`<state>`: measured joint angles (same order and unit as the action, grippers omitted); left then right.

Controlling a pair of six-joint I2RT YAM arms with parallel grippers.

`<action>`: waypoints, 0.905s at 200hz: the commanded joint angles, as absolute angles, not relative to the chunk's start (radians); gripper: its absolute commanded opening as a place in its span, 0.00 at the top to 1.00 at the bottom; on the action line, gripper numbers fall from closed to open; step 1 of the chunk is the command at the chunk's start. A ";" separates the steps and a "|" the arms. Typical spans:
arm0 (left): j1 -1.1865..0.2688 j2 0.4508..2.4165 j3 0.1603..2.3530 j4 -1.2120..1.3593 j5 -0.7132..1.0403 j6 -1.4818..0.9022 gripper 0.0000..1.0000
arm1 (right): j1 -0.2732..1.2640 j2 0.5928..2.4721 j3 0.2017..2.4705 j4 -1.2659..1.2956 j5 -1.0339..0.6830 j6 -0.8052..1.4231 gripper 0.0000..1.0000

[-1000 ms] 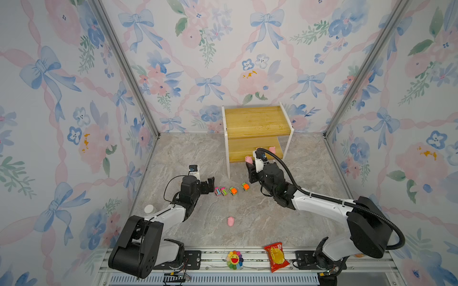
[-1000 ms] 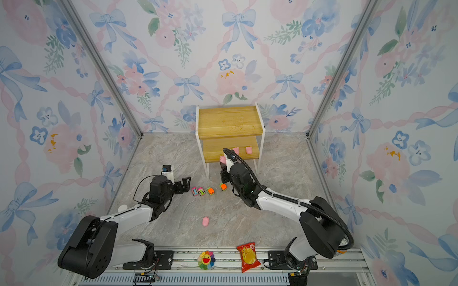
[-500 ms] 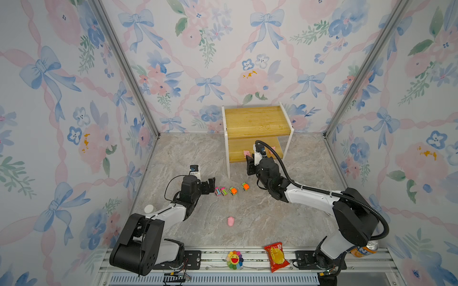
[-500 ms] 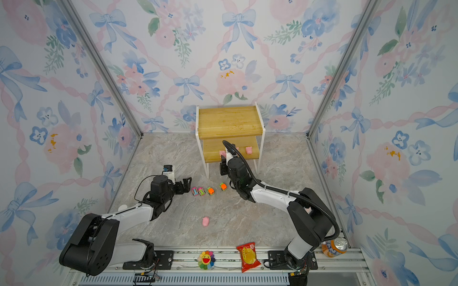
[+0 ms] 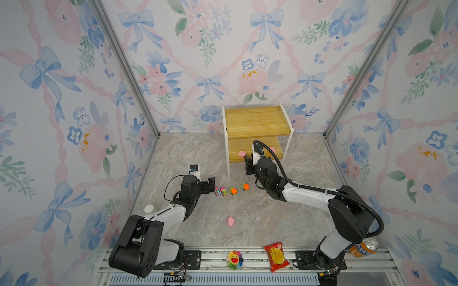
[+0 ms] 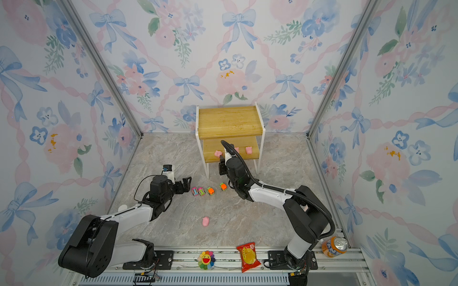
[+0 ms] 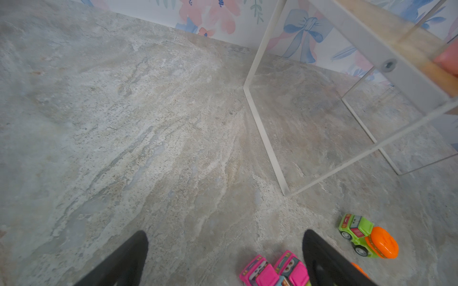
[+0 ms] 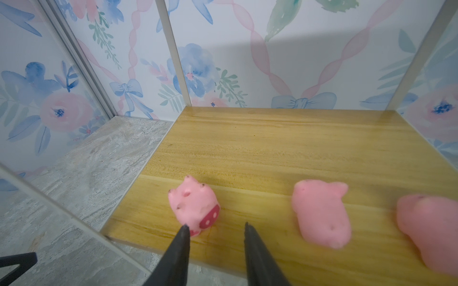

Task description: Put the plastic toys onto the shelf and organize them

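Right wrist: left pincer spread by rounded pink pig (image 8: 193, 205) on grained wooden shelf (image 8: 272, 148); right pincer spread.

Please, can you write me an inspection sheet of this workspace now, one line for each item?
Surface: marble-look tabletop, no spill seen.
Job's things: shelf, top board bare; three pink pigs on its lower board; fourth pig and four cars on the tabletop.
Clutter: smiling flower, red snack packet, orange can on the front rail.
Grippers: left gripper open, empty, beside the cars; right gripper open at the lower board's front edge, nearest pig not gripped.
Cables: black hose arches over the right arm; black cable loops at the left wrist.
Surroundings: floral walls, metal corner posts.
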<state>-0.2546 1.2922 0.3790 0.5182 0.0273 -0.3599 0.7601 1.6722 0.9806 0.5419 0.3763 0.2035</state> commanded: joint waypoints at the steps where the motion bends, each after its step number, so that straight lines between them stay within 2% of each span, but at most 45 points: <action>1: -0.260 1.273 0.373 0.516 0.030 -0.353 0.02 | 0.758 1.666 0.972 0.606 0.310 0.186 0.57; 52: -0.259 1.274 0.373 0.517 0.027 -0.351 0.02 | 0.726 1.707 0.975 0.646 0.180 0.172 0.50; 181: -0.259 1.263 0.374 0.515 0.014 -0.353 0.02 | 0.671 1.779 1.066 0.595 0.087 0.113 0.51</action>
<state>-0.2546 1.2835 0.3790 0.5182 0.0238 -0.3599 0.6926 1.7508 1.0332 0.6025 0.1165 0.1360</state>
